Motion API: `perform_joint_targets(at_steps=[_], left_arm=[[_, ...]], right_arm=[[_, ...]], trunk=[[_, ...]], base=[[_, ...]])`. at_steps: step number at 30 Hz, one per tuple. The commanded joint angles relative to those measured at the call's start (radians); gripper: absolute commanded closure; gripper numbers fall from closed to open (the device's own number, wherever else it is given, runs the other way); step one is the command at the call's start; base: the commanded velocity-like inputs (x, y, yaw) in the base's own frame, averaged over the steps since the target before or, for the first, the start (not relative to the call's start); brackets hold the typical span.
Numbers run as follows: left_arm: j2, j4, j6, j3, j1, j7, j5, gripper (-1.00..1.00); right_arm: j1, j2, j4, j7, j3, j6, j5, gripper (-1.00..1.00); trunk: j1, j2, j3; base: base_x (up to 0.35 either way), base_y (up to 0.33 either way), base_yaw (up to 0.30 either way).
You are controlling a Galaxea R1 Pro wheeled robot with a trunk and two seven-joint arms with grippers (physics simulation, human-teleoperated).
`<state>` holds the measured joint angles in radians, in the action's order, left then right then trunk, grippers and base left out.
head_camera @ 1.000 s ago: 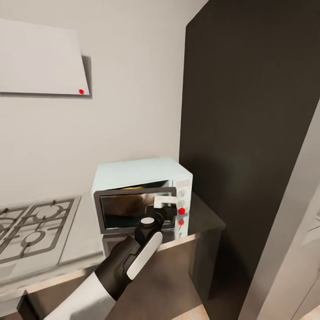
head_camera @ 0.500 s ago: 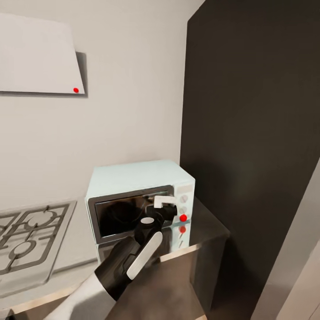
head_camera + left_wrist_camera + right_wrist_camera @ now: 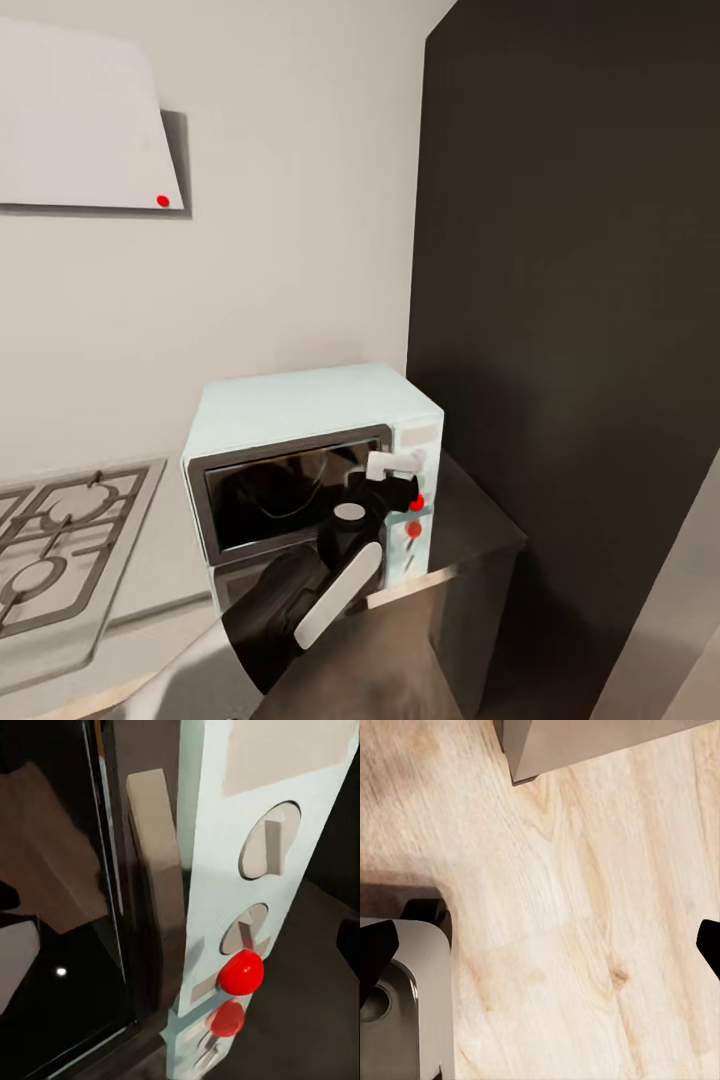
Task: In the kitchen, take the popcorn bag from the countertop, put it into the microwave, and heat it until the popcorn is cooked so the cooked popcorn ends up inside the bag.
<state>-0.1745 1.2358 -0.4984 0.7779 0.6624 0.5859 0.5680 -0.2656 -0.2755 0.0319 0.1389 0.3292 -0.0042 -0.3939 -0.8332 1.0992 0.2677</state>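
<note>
Fingers of the left gripper (image 3: 397,478) sit at the microwave's (image 3: 300,410) control panel by the red button (image 3: 240,971); whether clenched, I cannot tell. Right gripper (image 3: 540,945) fingers spread wide over wooden floor (image 3: 585,907). Microwave stands on the bench (image 3: 470,530), door closed.

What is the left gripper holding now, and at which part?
Nothing, as far as it can be seen: the left gripper is at the microwave's control panel by the red button, clamping nothing visible.
</note>
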Motion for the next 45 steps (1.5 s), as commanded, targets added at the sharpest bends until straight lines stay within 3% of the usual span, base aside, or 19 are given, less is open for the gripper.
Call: perform_joint_targets(at_steps=[1,26,29,31,33,35,37,40,43,44,45], left_arm=[[0.000,0.003,-0.005,-0.112,0.002,0.012,-0.006,-1.00],[0.000,0.003,-0.012,-0.104,0.002,0.007,-0.002,-1.00],[0.000,-0.016,-0.008,-0.102,0.002,-0.002,0.017,-1.00],[0.000,-0.079,-0.004,-0.096,0.002,-0.007,0.051,-1.00],[0.000,-0.197,0.003,-0.054,0.002,-0.046,0.111,-1.00],[0.000,-0.363,0.126,-0.014,0.002,-0.201,0.179,-1.00],[0.000,-0.468,0.164,-0.009,0.001,-0.276,0.187,-1.00],[0.000,-0.586,0.179,-0.005,-0.003,-0.335,0.206,-1.00],[0.000,-0.681,0.193,-0.005,-0.007,-0.364,0.266,-1.00],[0.000,-0.786,0.237,-0.005,-0.010,-0.403,0.323,-1.00],[0.000,-0.856,0.276,-0.005,-0.010,-0.446,0.333,-1.00]], right_arm=[[-0.001,-0.001,0.002,0.002,0.009,0.000,-0.008,-1.00],[-0.001,-0.003,0.002,0.004,0.008,-0.002,-0.011,-1.00],[-0.001,-0.002,0.002,0.004,0.008,-0.002,-0.011,-1.00],[-0.001,-0.002,0.002,0.004,0.008,-0.002,-0.011,-1.00],[-0.001,-0.001,0.003,0.004,0.008,-0.002,-0.011,-1.00],[-0.001,-0.001,0.002,0.004,0.008,-0.002,-0.011,-1.00],[-0.001,-0.002,0.002,0.003,0.008,-0.003,-0.011,-1.00],[-0.001,-0.002,0.002,0.002,0.008,-0.008,-0.011,-1.00],[-0.001,-0.002,0.002,0.002,0.008,-0.009,-0.011,-1.00],[-0.001,-0.002,0.002,0.002,0.008,-0.010,-0.012,-1.00],[-0.001,-0.002,0.002,0.002,0.008,-0.010,-0.012,-1.00]], trunk=[[0.000,0.001,0.001],[0.000,0.001,0.001],[0.000,0.001,0.001],[0.000,0.001,0.001],[0.000,0.001,0.001],[0.000,0.001,0.001],[0.000,0.001,0.001],[0.000,0.001,0.001],[0.000,0.001,0.001],[0.000,0.001,0.001],[0.000,0.001,0.001]], base=[[-0.150,0.000,0.000],[-0.336,0.000,0.000],[-0.344,0.000,0.000],[-0.246,0.000,0.000],[-0.069,0.000,0.000],[-0.012,0.000,0.000],[-0.003,0.000,0.000],[-0.001,0.000,0.000],[0.000,0.000,0.000],[0.000,0.000,0.000],[0.000,0.000,0.000]])
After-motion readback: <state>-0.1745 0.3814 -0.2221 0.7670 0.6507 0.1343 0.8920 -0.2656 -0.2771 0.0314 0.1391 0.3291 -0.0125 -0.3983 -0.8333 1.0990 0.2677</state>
